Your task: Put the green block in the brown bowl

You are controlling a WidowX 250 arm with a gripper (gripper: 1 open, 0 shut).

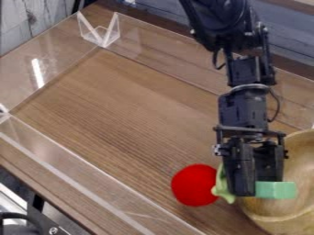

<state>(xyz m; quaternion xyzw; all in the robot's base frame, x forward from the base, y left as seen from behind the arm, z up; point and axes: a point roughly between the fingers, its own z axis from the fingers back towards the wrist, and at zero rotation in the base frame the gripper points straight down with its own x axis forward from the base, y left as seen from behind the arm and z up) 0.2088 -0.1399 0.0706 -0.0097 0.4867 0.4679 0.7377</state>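
The green block [277,191], a small light-green bar, sticks out to the right from between the fingertips of my gripper [251,187], which is shut on it. The block hangs just over the near left rim of the brown bowl [292,213], a large wooden bowl cut off by the frame's right and bottom edges. The black arm comes down from the top of the view to the gripper.
A round red strawberry-like toy [194,185] with a green leafy end hangs above the wooden table from the gripper's left side. Clear plastic walls [50,147] run along the left and near sides. A clear bracket [98,29] stands at the back left.
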